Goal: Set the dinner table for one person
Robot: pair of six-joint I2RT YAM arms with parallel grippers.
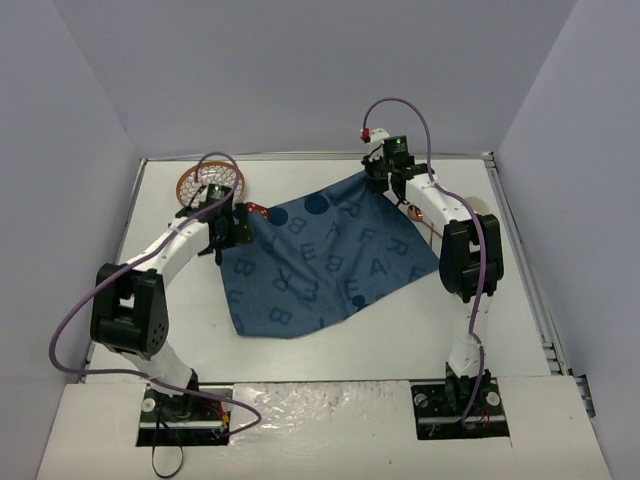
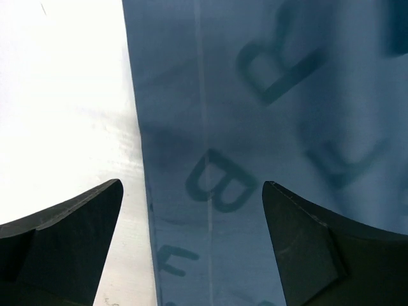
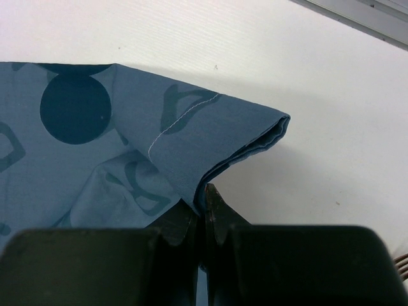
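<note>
A dark blue letter-printed placemat (image 1: 320, 260) lies spread on the white dinner table (image 1: 340, 350), skewed like a diamond. My left gripper (image 1: 236, 226) hovers over the mat's left corner. Its jaws (image 2: 191, 188) stand wide open, holding nothing, straddling the mat's edge (image 2: 143, 159) with bare table (image 2: 64, 95) to the left. My right gripper (image 1: 384, 181) is at the mat's far corner. In the right wrist view it (image 3: 203, 192) is shut on a folded, bunched corner of the placemat (image 3: 210, 127), slightly lifted off the table (image 3: 319, 127).
A round orange-patterned plate lies at the back left, just behind my left gripper. A small red piece (image 1: 259, 212) shows at the mat's left corner. A pale round object (image 1: 486, 205) sits behind my right arm. The table's metal rim (image 3: 357, 14) runs close by.
</note>
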